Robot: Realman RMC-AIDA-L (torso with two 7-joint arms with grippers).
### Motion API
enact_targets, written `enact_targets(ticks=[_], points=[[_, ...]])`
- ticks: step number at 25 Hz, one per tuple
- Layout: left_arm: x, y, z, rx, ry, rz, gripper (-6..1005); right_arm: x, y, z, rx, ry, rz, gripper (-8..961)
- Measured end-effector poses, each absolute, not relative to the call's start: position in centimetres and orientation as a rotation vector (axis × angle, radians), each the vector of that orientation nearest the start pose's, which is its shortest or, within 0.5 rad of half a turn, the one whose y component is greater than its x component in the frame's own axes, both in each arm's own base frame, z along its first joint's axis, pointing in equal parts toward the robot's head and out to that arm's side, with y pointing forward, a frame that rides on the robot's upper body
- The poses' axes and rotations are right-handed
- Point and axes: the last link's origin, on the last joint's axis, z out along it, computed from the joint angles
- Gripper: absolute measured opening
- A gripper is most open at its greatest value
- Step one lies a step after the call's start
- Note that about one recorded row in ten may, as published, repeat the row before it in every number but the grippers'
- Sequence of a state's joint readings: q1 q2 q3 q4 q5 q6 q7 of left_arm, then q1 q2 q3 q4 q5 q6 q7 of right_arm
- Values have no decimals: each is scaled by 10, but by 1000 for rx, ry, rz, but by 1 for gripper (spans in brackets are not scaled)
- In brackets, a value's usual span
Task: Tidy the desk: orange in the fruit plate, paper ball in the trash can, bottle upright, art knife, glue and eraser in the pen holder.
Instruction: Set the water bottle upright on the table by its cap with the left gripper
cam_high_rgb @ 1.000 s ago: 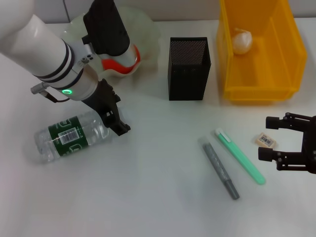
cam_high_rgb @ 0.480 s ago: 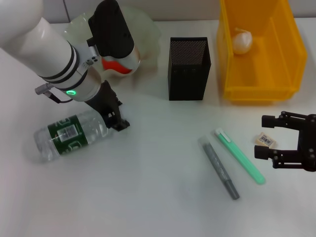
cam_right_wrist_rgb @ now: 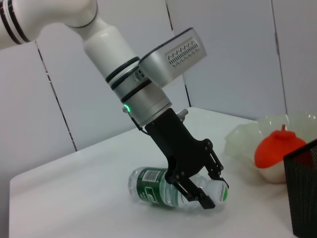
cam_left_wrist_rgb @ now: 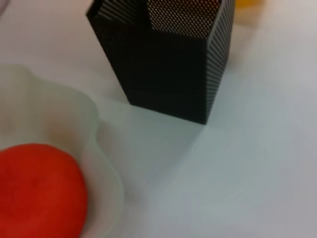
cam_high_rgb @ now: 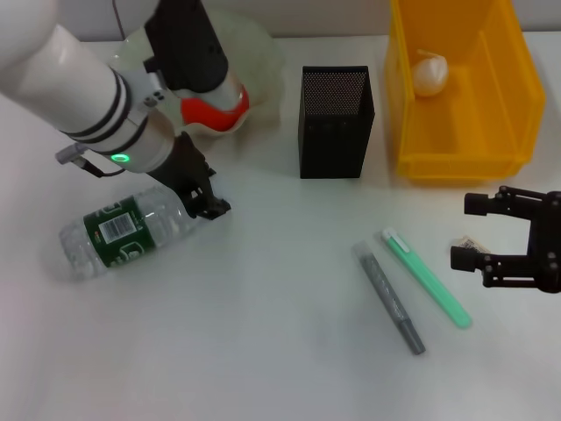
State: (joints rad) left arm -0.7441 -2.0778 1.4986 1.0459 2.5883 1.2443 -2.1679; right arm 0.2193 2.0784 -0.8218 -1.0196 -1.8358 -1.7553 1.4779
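The bottle [cam_high_rgb: 118,232] lies on its side at the left, also seen in the right wrist view as the bottle [cam_right_wrist_rgb: 158,188]. My left gripper [cam_high_rgb: 203,203] is shut on its cap end, the fingers [cam_right_wrist_rgb: 204,202] straddling the neck. The orange [cam_high_rgb: 213,110] rests in the fruit plate [cam_high_rgb: 263,61]. A paper ball [cam_high_rgb: 429,73] lies in the trash can [cam_high_rgb: 456,158]. The art knife [cam_high_rgb: 391,301] and the glue [cam_high_rgb: 428,281] lie side by side right of centre. My right gripper [cam_high_rgb: 467,231] stands open well above the eraser [cam_high_rgb: 465,243], which it partly hides. The pen holder [cam_high_rgb: 336,132] stands at the back centre.
The left wrist view shows the pen holder [cam_left_wrist_rgb: 168,64] close by, with the orange [cam_left_wrist_rgb: 34,188] and the fruit plate's rim [cam_left_wrist_rgb: 101,148] beside it. White table surface stretches along the front, between the bottle and the two sticks.
My left gripper shifted slightly toward the back and the bottle's cap end swung with it. My right gripper crept left over the eraser, now mostly covered.
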Motion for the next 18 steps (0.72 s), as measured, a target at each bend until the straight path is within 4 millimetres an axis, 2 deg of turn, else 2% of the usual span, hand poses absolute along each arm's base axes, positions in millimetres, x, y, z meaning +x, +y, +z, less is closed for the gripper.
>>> enact_targets(ticks=[4, 5, 7, 8, 10, 11, 12, 13, 14, 18], points=[[-169, 383, -26, -2679, -285, 496, 447, 277, 269, 47, -2718, 575, 731, 834], [-169, 383, -26, -2679, -285, 496, 447, 275, 271, 47, -2714, 573, 730, 834], [-165, 369, 7, -2595, -326, 366, 448, 270, 278, 47, -2715, 554, 732, 833], [-165, 369, 7, -2595, -326, 366, 448, 270, 278, 47, -2715, 554, 732, 833], [-164, 362, 31, -2548, -381, 240, 448, 265, 283, 47, -2721, 533, 736, 833], [-164, 361, 36, -2540, -396, 212, 449, 264, 285, 47, -2722, 524, 737, 833], [-169, 356, 54, -2503, -471, 90, 449, 260, 290, 47, -2722, 508, 737, 833], [-169, 356, 54, -2503, -471, 90, 449, 260, 290, 47, -2722, 508, 737, 833], [-174, 353, 64, -2481, -517, 9, 450, 258, 293, 47, -2721, 499, 735, 833], [-185, 346, 79, -2454, -587, -112, 451, 251, 301, 45, -2724, 480, 732, 833]])
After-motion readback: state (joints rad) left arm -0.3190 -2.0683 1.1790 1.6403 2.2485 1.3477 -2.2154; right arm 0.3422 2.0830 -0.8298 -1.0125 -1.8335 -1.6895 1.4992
